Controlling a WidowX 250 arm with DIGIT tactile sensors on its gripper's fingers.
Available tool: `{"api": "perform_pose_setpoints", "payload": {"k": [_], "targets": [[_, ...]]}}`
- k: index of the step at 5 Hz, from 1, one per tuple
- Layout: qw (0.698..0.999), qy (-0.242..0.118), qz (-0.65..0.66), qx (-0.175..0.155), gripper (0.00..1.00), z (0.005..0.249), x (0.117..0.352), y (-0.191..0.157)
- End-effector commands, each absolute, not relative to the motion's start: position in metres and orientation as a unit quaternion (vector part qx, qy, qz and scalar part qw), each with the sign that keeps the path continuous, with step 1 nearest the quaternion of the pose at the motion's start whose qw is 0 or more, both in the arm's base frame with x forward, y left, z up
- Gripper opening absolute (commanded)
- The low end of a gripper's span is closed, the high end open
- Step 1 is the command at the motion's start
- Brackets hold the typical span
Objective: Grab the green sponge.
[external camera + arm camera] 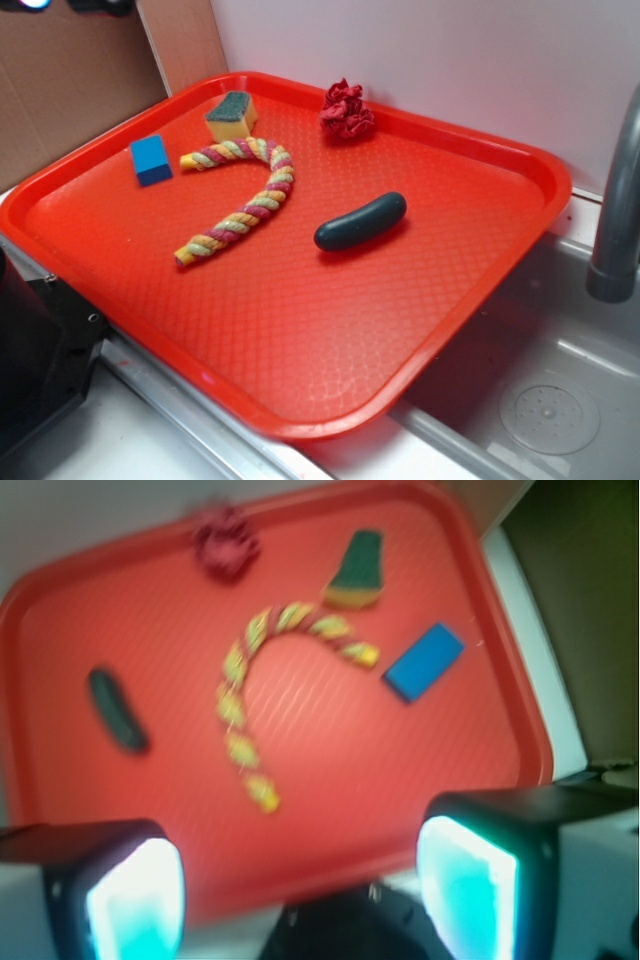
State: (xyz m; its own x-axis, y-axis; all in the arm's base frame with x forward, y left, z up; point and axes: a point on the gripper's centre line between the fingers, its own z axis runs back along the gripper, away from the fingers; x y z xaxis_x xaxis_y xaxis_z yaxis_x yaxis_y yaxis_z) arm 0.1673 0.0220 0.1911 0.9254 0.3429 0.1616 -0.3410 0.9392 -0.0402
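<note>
- Yellow foam sponge with dark green scouring top (232, 115) sits at the red plastic tray's (300, 330) far edge.
- My gripper (300, 880) hangs spread wide, holding nothing.
- I risk snagging the twisted rope (240, 200) lying just beside it.

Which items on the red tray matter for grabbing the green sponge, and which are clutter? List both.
Job: yellow foam sponge with dark green scouring top; open gripper.

Clutter: blue rectangular block; twisted yellow-and-pink rope; dark green cucumber; crumpled red cloth.

Green-topped yellow sponge (232, 115), red tray (300, 330)
</note>
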Motion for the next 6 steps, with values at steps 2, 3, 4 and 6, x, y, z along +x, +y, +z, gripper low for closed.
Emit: {"api": "perform_pose_setpoints", "payload": {"k": [2,3,4,6], "targets": [[0.941,-0.141,0.302,0.057,1.0,0.13,0.252,0.096],[0.942,-0.144,0.299,0.049,1.0,0.106,0.269,0.108],[0.938,-0.143,0.309,0.064,1.0,0.079,0.284,0.122],[0.944,-0.124,0.299,0.059,1.0,0.049,0.296,0.13]]}}
